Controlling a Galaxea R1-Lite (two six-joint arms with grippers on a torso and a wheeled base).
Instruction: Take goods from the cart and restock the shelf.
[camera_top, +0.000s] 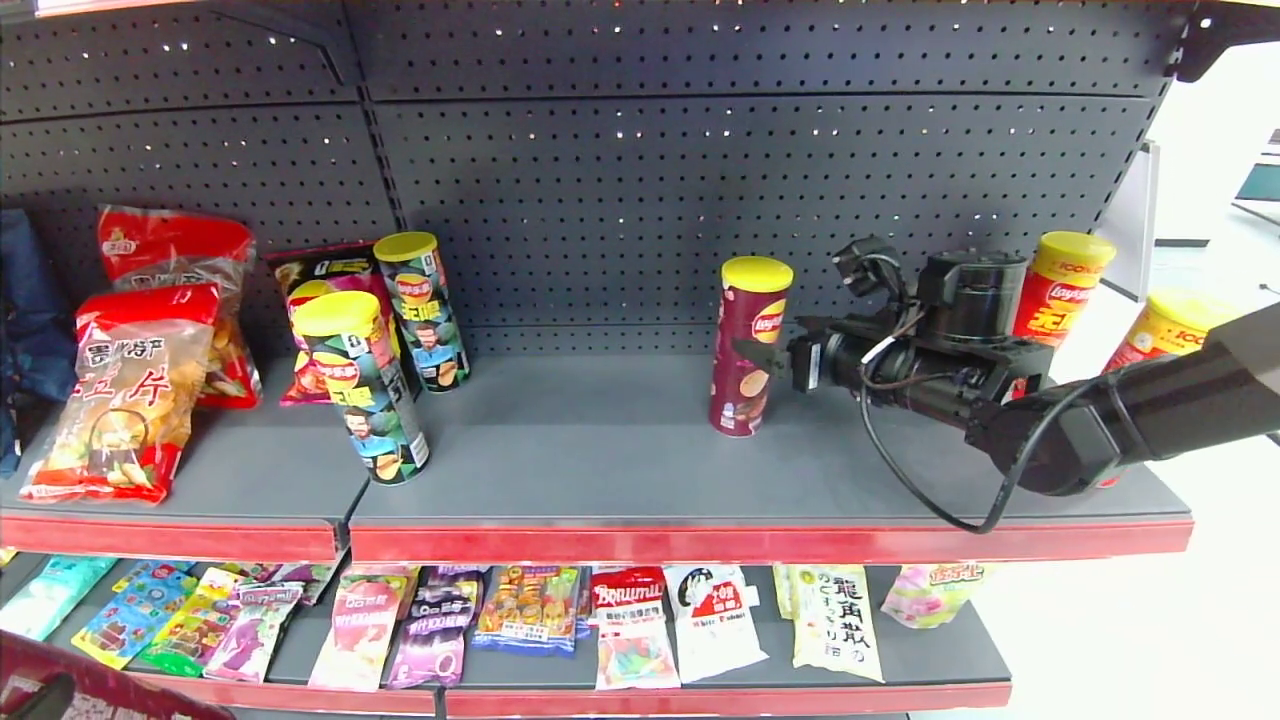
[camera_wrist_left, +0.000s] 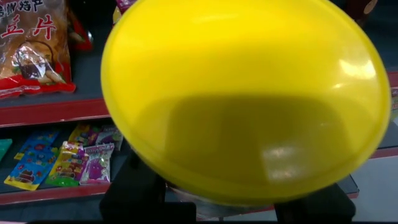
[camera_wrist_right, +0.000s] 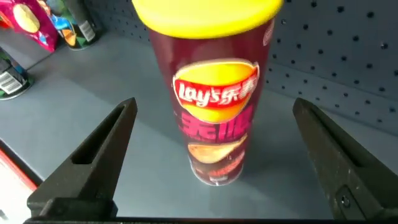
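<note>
The big grey shelf (camera_top: 600, 450) has a wall full of little holes behind it and a red edge in front. The right arm (camera_top: 1150, 410) comes in from the right side, low over the shelf board. Its pincer, the right gripper (camera_wrist_right: 214, 112), is wide open. One finger is on each side of the dark red can (camera_top: 748, 345), and they do not touch it. This can stands up straight in the middle of the shelf, with a yellow lid on top.

On the left end of the shelf lie two big red snack bags (camera_top: 130, 390), one in front of the other. Next to them stand two blue-green cans (camera_top: 365, 390), a bit tilted, with a dark bag behind them. On the right end, behind the arm, stand two red cans.

The left gripper (camera_wrist_left: 221, 202) is clamped on another can, held up in the air in front of the shelf. Its round yellow top (camera_wrist_left: 249, 93) is right up close to the wrist camera.

Many small candy packets (camera_top: 630, 625) lie in a row on the lower shelf.
</note>
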